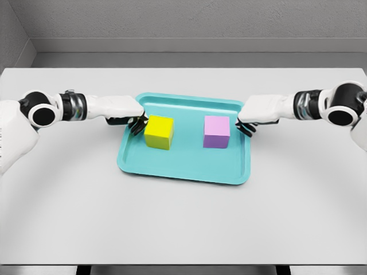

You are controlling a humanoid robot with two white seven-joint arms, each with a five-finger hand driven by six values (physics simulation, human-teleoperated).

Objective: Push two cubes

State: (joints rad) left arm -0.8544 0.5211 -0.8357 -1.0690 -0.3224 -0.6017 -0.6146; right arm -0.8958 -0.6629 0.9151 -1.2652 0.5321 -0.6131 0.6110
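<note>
While both cubes are sitting on the tray (pixel 186 172), a hand is being held at each outer side of them. The yellow cube (pixel 159 132) is lying in the tray's left half, and the left hand (pixel 123 110) is being held at the tray's left edge, its dark fingers (pixel 137 125) curled downward and touching, or all but touching, the cube's left face. Nothing is being grasped by them. The purple cube (pixel 217 132) is lying in the right half, and the right hand (pixel 261 110) is being held at the tray's right edge, its fingers (pixel 246 128) likewise curled and closed on nothing, just beside the cube's right face; whether contact is being made there cannot be told. Each cube is thus lying inward from its nearer hand, toward the tray's middle, and the two are being kept well apart by a bare strip of tray. An inward push along the tray's long axis is judged to be the coming move, one hand per cube. The tray is resting near the far middle of a pale table (pixel 69 217), and grey walls are closing the room behind it.
</note>
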